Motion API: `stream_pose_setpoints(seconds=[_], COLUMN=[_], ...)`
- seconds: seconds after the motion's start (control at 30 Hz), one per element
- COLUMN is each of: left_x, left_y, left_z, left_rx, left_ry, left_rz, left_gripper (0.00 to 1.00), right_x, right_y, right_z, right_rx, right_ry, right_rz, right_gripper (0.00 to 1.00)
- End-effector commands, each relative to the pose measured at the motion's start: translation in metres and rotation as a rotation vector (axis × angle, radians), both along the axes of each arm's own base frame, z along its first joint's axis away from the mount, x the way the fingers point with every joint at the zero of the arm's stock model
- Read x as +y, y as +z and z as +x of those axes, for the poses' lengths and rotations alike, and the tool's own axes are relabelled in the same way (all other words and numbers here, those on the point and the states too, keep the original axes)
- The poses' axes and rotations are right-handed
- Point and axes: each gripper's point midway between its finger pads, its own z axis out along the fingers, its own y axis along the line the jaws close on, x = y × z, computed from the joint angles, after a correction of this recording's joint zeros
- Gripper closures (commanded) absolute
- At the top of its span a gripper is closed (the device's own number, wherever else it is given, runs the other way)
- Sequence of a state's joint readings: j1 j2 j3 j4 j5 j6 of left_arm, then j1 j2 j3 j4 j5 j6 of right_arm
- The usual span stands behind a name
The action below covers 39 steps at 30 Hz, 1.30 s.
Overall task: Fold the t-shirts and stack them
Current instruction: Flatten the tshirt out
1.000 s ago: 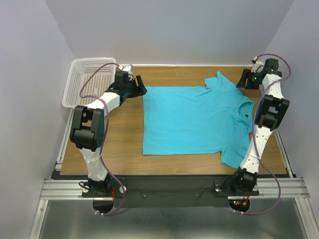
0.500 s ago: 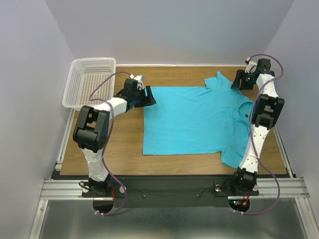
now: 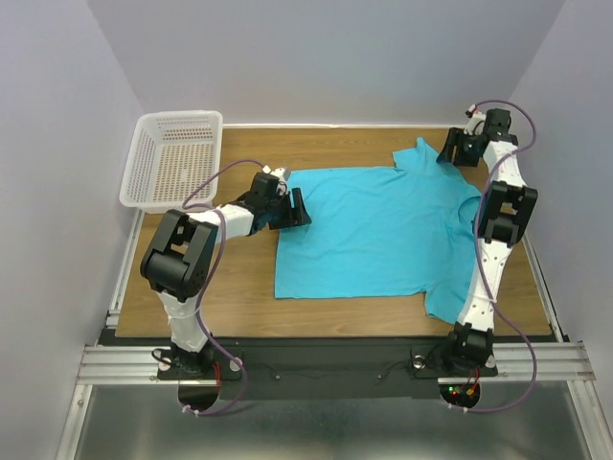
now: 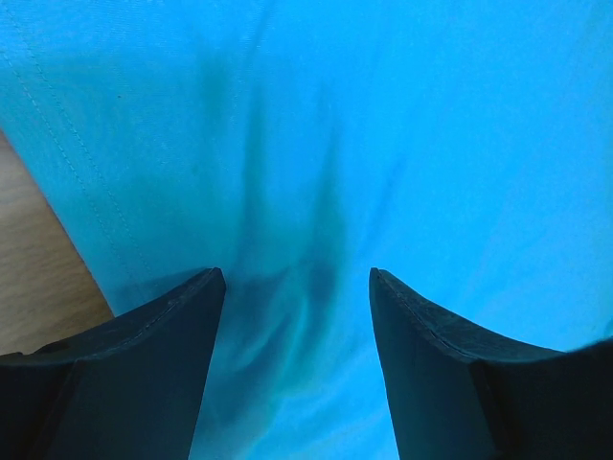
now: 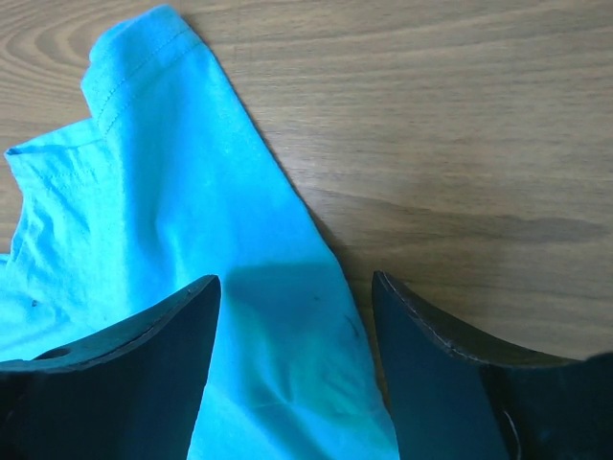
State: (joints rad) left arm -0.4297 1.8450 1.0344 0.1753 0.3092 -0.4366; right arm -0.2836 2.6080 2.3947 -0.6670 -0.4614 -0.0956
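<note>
The t-shirt point(image 3: 374, 230) lies flat, hem beneath left gripper point(image 3: 299, 207), sleeve beneath right gripper point(image 3: 446, 153).

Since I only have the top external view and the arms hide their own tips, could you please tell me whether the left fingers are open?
Observer: Yes; the left wrist view shows the left fingers apart, with only lightly creased t-shirt cloth between them.
Operator: Thank you. And the right ones?
Observer: The right fingers are apart too, straddling the sleeve edge, with bare wooden table just beyond it.
</note>
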Motion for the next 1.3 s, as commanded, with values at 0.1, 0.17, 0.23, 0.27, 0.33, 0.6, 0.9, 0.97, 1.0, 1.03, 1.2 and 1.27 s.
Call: stream_pose_setpoints(seconds=[0.1,0.17,0.23,0.27,0.33,0.6,0.9,0.97,1.0,1.03,1.2,1.27], left_x=[0.038,0.044,0.058,0.061,0.067,0.072,0.081,0.087,0.089,0.093,0.1,0.1], left_y=[-0.054,-0.052,-0.058,-0.053,-0.055,-0.039,0.047,0.062,0.065,0.07,0.081,0.085], left_z=[-0.078,-0.081,-0.091,-0.09,-0.098,-0.104,-0.05,-0.039,-0.037,-0.032,-0.026,-0.026], left_rx=[0.264,0.264,0.289,0.278,0.292,0.259,-0.009,-0.049,-0.056,-0.065,-0.098,-0.107], left_ry=[0.06,0.096,0.139,0.161,0.172,0.185,0.271,0.292,0.289,0.299,0.315,0.316], left_rz=[0.122,0.134,0.168,0.161,0.163,0.152,0.15,0.15,0.157,0.156,0.148,0.138], left_gripper=[0.26,0.26,0.26,0.26,0.26,0.25,0.19,0.18,0.18,0.18,0.18,0.18], right_x=[0.0,0.002,0.006,0.007,0.013,0.064,0.098,0.102,0.105,0.107,0.097,0.09], right_y=[0.027,0.033,0.04,0.043,0.047,0.056,0.047,0.04,0.034,0.036,0.014,0.012], right_z=[0.014,0.014,0.014,0.014,0.014,0.036,0.066,0.064,0.062,0.06,0.048,0.046], right_rx=[-0.086,-0.099,-0.113,-0.119,-0.127,-0.183,-0.231,-0.214,-0.2,-0.2,-0.147,-0.137], right_ry=[-0.008,-0.002,0.012,0.018,0.033,0.1,0.056,0.062,0.067,0.072,0.059,0.052], right_rz=[-0.025,-0.019,-0.007,-0.001,0.02,0.148,0.092,0.088,0.084,0.078,-0.009,-0.055], right_gripper=[0.3,0.3,0.3,0.3,0.3,0.3,0.31,0.32,0.32,0.32,0.33,0.35])
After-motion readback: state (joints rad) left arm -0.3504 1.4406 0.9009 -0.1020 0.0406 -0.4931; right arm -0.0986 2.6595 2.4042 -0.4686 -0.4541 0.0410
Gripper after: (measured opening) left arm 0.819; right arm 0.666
